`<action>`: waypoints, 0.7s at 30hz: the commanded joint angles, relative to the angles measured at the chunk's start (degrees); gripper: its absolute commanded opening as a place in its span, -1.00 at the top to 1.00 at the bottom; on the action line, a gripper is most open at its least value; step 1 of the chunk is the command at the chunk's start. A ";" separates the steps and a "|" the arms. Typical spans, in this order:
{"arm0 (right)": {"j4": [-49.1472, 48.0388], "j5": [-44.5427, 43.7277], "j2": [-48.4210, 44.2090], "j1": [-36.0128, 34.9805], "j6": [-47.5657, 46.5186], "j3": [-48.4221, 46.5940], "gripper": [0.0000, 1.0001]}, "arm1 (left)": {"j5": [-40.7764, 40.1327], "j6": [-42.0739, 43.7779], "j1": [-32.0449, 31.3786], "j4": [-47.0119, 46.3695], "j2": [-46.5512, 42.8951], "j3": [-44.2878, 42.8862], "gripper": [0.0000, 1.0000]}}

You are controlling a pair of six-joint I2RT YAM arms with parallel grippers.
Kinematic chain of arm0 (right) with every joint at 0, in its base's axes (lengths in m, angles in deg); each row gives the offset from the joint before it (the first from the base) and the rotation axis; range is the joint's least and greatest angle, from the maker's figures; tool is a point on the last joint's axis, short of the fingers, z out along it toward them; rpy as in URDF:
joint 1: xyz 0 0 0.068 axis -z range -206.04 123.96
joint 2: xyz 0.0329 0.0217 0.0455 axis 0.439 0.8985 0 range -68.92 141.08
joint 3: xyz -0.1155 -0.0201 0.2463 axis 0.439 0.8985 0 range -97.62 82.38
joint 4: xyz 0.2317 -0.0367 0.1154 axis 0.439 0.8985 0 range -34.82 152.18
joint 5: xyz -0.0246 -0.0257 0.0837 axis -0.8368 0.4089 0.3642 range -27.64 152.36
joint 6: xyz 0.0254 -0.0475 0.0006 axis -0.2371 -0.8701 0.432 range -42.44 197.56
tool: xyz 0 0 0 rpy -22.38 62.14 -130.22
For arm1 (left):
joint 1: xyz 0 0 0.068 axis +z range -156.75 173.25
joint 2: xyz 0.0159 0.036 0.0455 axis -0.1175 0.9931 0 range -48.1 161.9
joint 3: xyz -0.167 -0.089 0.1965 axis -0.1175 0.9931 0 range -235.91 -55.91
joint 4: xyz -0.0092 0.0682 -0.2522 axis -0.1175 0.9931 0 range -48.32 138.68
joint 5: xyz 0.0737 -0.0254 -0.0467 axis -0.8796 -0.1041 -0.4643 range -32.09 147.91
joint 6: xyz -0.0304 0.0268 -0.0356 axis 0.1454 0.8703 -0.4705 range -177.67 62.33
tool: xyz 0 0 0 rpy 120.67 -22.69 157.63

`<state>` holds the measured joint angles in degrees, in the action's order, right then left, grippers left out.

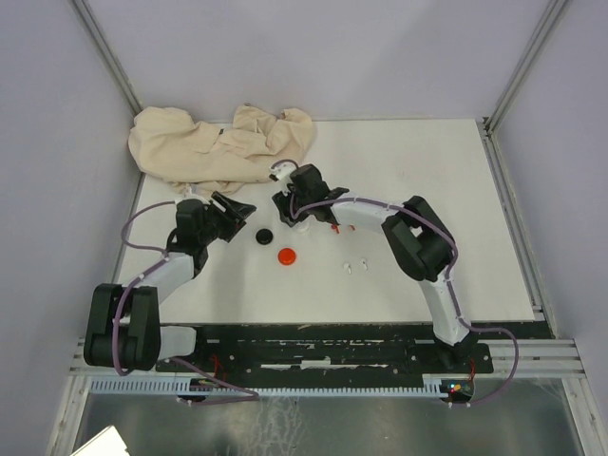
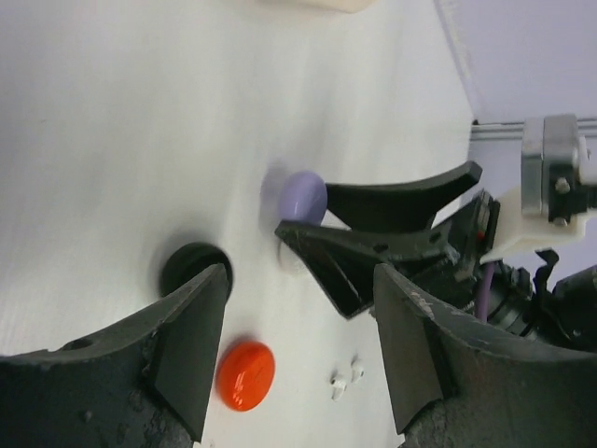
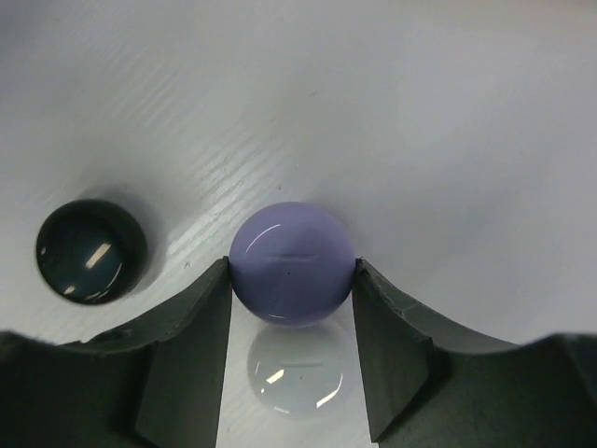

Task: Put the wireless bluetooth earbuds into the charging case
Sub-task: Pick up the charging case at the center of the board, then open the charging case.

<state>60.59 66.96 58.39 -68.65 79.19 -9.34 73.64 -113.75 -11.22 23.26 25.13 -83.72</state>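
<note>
My right gripper [image 3: 292,269] has both fingers pressed against the sides of a round purple charging case [image 3: 292,261], which also shows in the left wrist view [image 2: 303,196]. A white round case [image 3: 294,369] lies on the table beneath the same fingers, closer to the wrist. A black case [image 3: 90,250] sits to its left. My left gripper [image 2: 298,369] hangs open above the table, holding nothing. Past its fingers lie a red case [image 2: 246,374] and two tiny white earbuds [image 2: 345,378]. In the top view, the white earbuds [image 1: 354,267] lie right of the red case [image 1: 287,255].
A crumpled beige cloth [image 1: 223,142] lies at the back left of the white table [image 1: 427,190]. The two grippers [image 1: 242,211] [image 1: 290,211] stand close together near the black case [image 1: 264,235]. Small red bits [image 1: 334,229] lie beside the right arm.
</note>
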 commanded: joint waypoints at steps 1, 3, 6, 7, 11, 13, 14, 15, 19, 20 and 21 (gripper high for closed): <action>-11.24 4.55 -12.95 1.49 -0.25 5.94 0.76 | 7.79 -0.33 0.21 -8.77 2.77 -3.64 -0.39; -12.75 5.52 -17.60 1.50 -0.42 9.93 0.76 | 9.81 -1.28 -0.01 -11.18 4.47 -4.48 -0.39; -13.67 6.54 -21.97 1.56 -0.62 14.69 0.75 | 11.41 -1.36 -1.06 -13.19 6.42 -5.47 -0.38; -12.89 6.86 -22.87 1.53 -1.00 15.33 0.75 | 11.71 -1.27 -1.45 -13.51 6.93 -5.87 -0.38; -12.12 8.71 -25.59 1.50 -1.62 17.87 0.76 | 12.97 -1.33 -3.74 -14.71 9.55 -7.56 -0.38; -12.11 10.73 -26.43 1.56 -1.78 18.81 0.77 | 13.18 -1.67 -4.81 -15.52 10.51 -8.24 -0.38; -11.97 11.52 -26.74 1.50 -1.80 19.04 0.77 | 13.11 -2.21 -5.27 -16.25 10.78 -8.30 -0.38; -11.80 12.09 -27.02 1.53 -1.80 19.36 0.77 | 13.11 -2.69 -5.55 -17.16 10.97 -8.17 -0.38; -10.60 12.82 -27.67 1.52 -1.63 19.80 0.77 | 13.02 -4.17 -6.14 -19.42 10.84 -7.48 -0.38; -10.22 13.14 -27.60 1.52 -1.63 19.73 0.77 | 13.00 -4.15 -6.16 -19.68 10.80 -7.39 -0.38; -9.90 13.54 -27.58 1.54 -1.63 19.71 0.77 | 12.99 -4.10 -6.29 -19.84 10.79 -7.42 -0.38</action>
<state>51.12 77.80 33.25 -66.90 78.12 10.64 85.39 -115.87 -17.23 8.71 36.08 -90.00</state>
